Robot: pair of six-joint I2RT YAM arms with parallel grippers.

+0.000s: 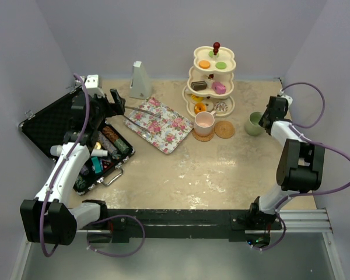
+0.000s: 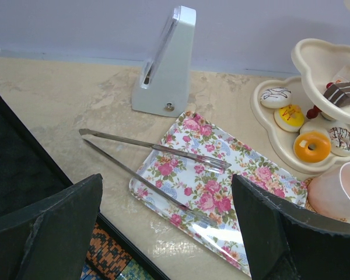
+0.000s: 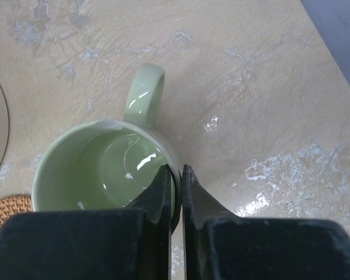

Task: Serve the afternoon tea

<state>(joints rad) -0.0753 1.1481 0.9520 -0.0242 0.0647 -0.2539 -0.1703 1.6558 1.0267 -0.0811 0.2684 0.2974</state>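
Seen from overhead, an open black case of tools (image 1: pixel 76 140) lies at the far left of the beige table (image 1: pixel 210 175). The left gripper (image 1: pixel 115 100) hovers above the case's far edge, its jaws spread wide and holding nothing. Just to its right, long metal tongs (image 1: pixel 143 114) rest with their tips on a rectangular rose-patterned tray (image 1: pixel 163 125). A grey pyramid-shaped object (image 1: pixel 140 80) stands behind the tray.

Right of centre stands a cream three-tier stand (image 1: pixel 234 59) with a red knob, carrying small colourful toy cakes. The left wrist view shows its lowest tier close up, which the overhead view cannot resolve. On it are an orange toy donut (image 2: pixel 312 146), a yellow one (image 2: pixel 290 116) and a white one with dark drizzle (image 2: pixel 275 96).

In front of the stand, a pale pink mug (image 1: pixel 204 121) sits on a round woven coaster (image 1: pixel 203 136). A second woven coaster (image 1: pixel 224 129) lies bare just beside it.

Further right, a pale green ceramic mug (image 1: pixel 255 123) stands upright on the bare table, near the bare coaster. From above, the right gripper (image 1: pixel 267 119) meets the mug's right side. Only the right wrist view shows the grip. Its jaws are pinched on the mug's rim, one finger (image 3: pixel 160 192) inside and the other outside, beside the handle.
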